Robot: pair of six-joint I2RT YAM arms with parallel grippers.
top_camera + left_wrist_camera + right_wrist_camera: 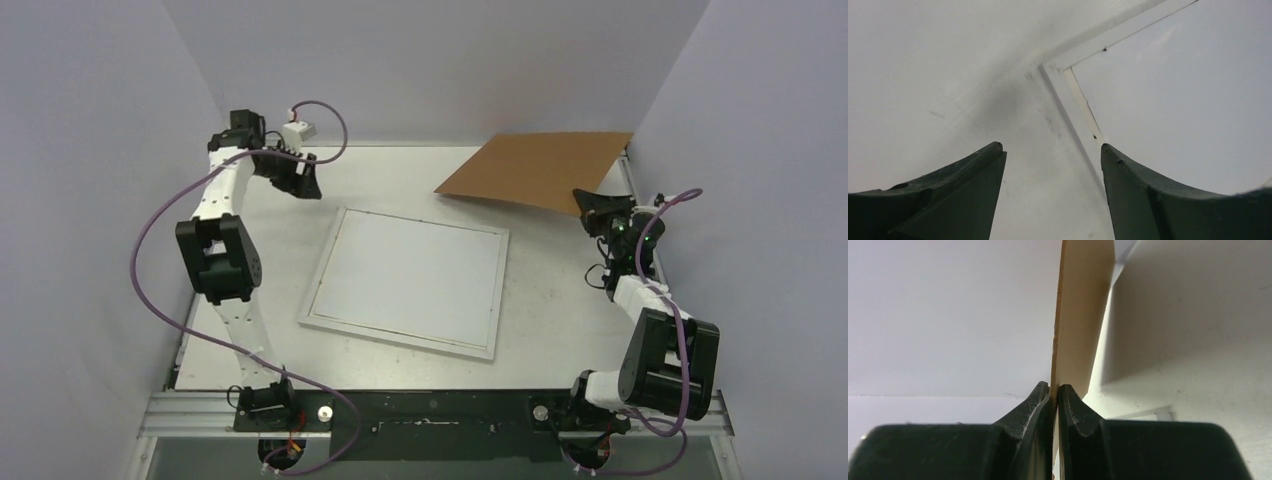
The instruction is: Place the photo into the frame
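Lying flat at the middle of the worktop [560,300], the frame [405,282] shows only a plain pale inner surface. The photo cannot be made out in any view.

The left hand [303,184] hovers beside the frame's far left corner with its fingers spread wide and nothing between them. The right hand [592,207] is pinched tight on the near edge of a brown cardboard board [540,170], which is raised and tilted over the far right of the worktop, apart from the frame.

Likely faults:
- The thin board is gripped at one edge only, so it may sag, swing or slip.
- If the board is lowered askew, it could miss the recess or push the frame sideways.

No brand, label or writing is readable.
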